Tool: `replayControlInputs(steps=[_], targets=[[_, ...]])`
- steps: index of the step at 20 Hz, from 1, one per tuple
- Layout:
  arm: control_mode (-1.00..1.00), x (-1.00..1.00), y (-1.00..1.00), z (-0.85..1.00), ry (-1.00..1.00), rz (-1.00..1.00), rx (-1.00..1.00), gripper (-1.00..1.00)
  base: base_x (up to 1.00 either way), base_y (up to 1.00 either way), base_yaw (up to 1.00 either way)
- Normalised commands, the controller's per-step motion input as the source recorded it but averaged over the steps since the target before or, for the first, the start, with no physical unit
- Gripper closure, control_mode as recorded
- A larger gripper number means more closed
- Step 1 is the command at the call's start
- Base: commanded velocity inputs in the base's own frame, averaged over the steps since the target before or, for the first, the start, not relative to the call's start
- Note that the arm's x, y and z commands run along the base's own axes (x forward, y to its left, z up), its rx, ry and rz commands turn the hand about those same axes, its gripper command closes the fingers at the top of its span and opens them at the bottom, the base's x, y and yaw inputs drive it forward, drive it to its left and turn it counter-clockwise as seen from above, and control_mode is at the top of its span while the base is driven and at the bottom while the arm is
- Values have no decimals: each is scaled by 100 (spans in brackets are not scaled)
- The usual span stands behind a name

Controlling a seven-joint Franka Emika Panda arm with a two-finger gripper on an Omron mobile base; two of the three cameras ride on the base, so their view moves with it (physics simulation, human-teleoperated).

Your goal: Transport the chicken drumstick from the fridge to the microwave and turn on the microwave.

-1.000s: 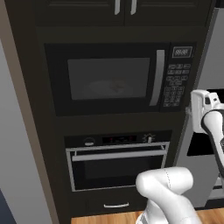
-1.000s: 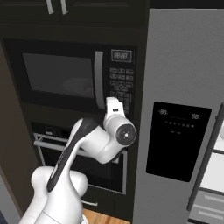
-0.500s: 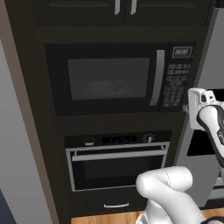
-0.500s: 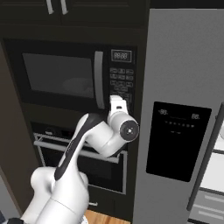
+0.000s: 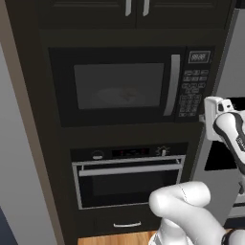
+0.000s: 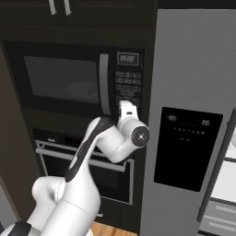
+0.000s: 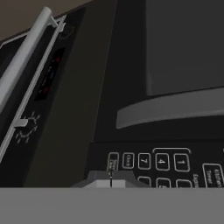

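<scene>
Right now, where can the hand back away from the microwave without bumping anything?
Crowded: the shut fingers sit at the keypad, with the microwave handle beside it. Free: bare fridge door above the dispenser panel, and the dark strip between microwave and oven.

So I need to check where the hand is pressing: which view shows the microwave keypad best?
The hand view: the keypad sits close, digits readable, with the shut hand at its lower edge. The left base view shows it small; in the right base view the hand covers its lower keys.
</scene>
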Motion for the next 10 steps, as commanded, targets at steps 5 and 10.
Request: replayControlInputs(steps=[5,10], targets=[[-100,16,-4,-11,-2,0,0,100,0,0,0],[-100,21,-5,-6,-1,0,0,100,0,0,0]])
